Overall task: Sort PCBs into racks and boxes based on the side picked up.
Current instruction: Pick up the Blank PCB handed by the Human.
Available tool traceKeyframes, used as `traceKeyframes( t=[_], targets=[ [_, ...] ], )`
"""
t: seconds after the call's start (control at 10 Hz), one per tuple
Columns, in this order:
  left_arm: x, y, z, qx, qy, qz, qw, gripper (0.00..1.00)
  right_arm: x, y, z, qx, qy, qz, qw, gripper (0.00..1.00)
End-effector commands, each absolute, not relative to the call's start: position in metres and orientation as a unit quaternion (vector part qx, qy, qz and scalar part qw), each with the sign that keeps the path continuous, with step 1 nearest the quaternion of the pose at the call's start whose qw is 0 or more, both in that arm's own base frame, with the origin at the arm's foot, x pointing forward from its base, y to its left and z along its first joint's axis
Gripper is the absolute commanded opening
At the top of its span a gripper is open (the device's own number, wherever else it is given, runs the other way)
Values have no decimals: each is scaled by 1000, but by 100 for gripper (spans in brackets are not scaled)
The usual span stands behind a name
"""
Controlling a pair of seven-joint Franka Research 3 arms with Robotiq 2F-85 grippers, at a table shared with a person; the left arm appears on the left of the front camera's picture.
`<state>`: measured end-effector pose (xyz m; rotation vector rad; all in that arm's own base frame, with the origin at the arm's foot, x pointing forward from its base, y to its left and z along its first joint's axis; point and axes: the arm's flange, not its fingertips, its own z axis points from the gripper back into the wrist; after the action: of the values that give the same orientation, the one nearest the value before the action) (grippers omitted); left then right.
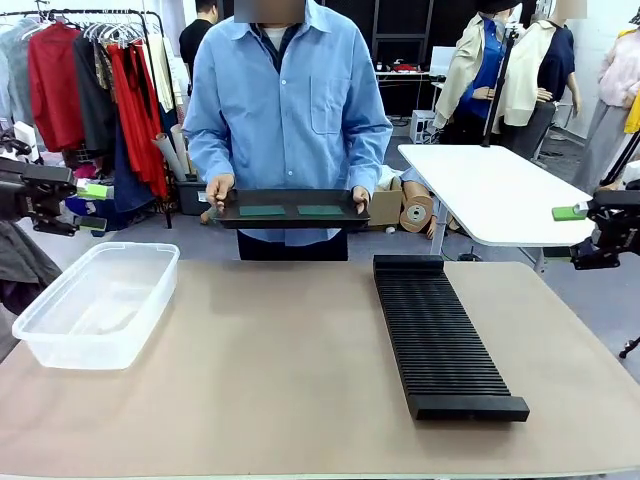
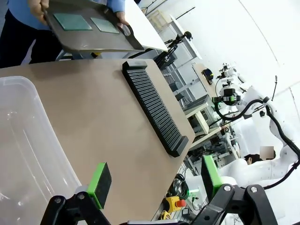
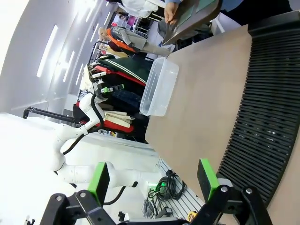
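Left end effector (image 1: 92,207): at the far left edge of the front view, mid-height, off the table (image 1: 270,390). In its wrist view (image 2: 154,180) we see the green pads spread wide with nothing between them.
Right end effector (image 1: 578,237): at the far right edge of the front view, level with the other. Its jaws also stand wide (image 3: 153,180) and hold nothing.
PCBs: two, (image 1: 262,210) and (image 1: 320,210), lie flat side by side on a black tray (image 1: 290,222), upper centre of the frame. We cannot tell which face is up from here.
Tray: the person (image 1: 290,100) holds it level above the table's far edge, with one hand (image 1: 220,190) at each end.
Rack (image 1: 440,335): on the table, right of centre, running from the far edge toward the bottom of the frame. We see no board in its slots.
Box (image 1: 100,350): on the table at lower left, well apart from the rack. We see nothing inside it.
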<state>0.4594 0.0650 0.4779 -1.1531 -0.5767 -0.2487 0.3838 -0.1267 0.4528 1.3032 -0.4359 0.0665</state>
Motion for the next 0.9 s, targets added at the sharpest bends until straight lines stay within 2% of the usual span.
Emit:
traceKeyframes(
  t=[0.0, 0.8],
  targets=[
    [459, 66, 477, -537, -267, -114, 792, 100, 383, -128, 453, 603, -200, 29, 772, 100],
    [459, 66, 477, -537, -267, -114, 792, 100, 383, -128, 453, 603, -200, 29, 772, 100]
  ],
)
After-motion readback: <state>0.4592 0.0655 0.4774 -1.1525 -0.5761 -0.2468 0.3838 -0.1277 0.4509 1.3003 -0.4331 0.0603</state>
